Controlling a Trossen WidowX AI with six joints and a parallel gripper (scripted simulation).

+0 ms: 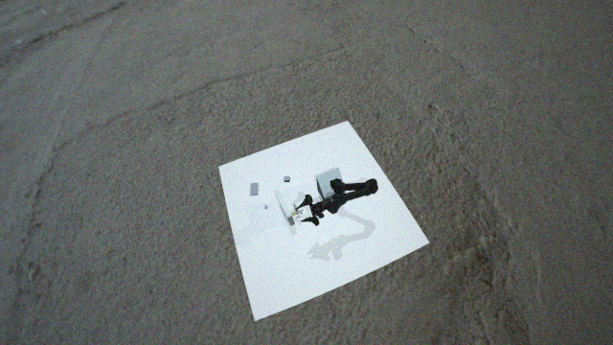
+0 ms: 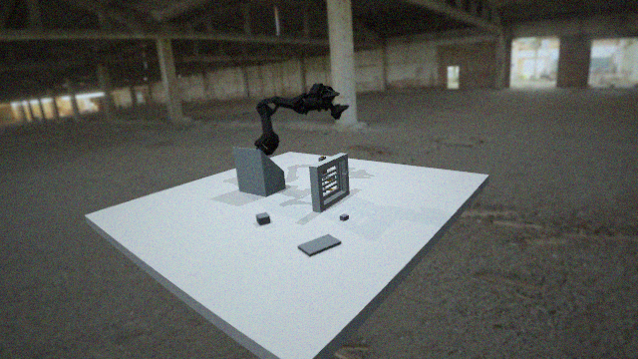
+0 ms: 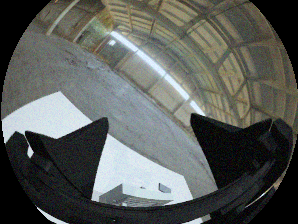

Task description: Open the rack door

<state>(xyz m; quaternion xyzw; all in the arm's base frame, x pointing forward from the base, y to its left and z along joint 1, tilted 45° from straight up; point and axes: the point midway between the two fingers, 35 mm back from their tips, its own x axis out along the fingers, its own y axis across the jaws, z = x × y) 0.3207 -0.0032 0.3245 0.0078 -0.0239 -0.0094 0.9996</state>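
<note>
The dark arm (image 1: 341, 200) (image 2: 266, 120) reached out from its grey pedestal (image 1: 323, 181) (image 2: 249, 175), and its jaws stood wide apart with nothing between them, raised higher than the rack frame (image 1: 283, 202) (image 2: 315, 191) (image 3: 117, 193). The frame stood upright on the white surface (image 1: 335, 283) (image 2: 199, 239) (image 3: 37, 114). Its door's handle was too small to make out surely. Seen from the top view, the pedestal lay at two o'clock from the frame, the larger block (image 1: 286, 179) (image 2: 263, 218) near twelve, the flat slab (image 1: 254, 189) (image 2: 319, 244) at ten and the smallest block (image 1: 266, 207) (image 2: 344, 217) at nine.
</note>
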